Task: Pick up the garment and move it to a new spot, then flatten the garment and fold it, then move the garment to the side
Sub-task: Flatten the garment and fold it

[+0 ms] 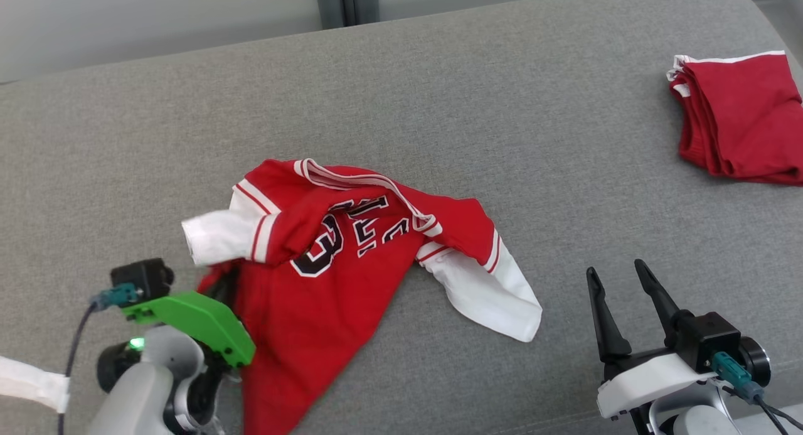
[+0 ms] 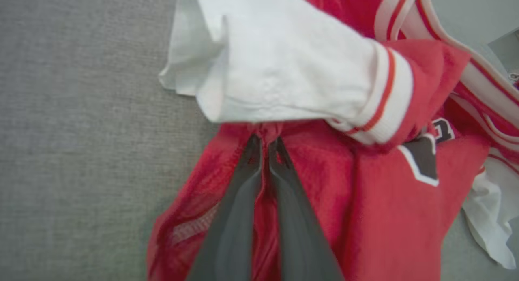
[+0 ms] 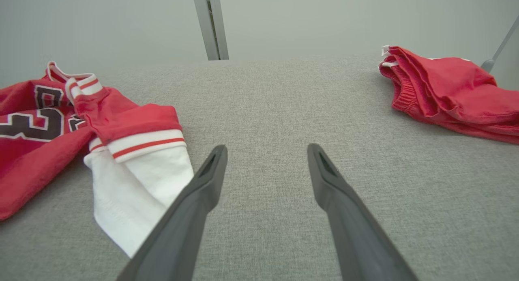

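The garment (image 1: 326,278) is a red jersey with white sleeves and dark numbers, lying crumpled in the middle of the grey cushion (image 1: 439,108). My left gripper (image 2: 265,145) is shut on a pinch of the jersey's red cloth just below the white left sleeve (image 2: 279,62); in the head view its fingers are hidden under the green wrist housing (image 1: 194,325) at the garment's left edge. My right gripper (image 1: 618,278) stands open at the lower right, off the jersey, with nothing between its fingers (image 3: 211,171). The jersey's right white sleeve (image 3: 138,183) lies just left of it.
A second red garment (image 1: 743,118), folded, lies at the far right of the cushion, also seen as a red pile (image 3: 442,90) in the right wrist view. A pale wall and a grey upright post (image 3: 210,23) stand behind the cushion's back edge.
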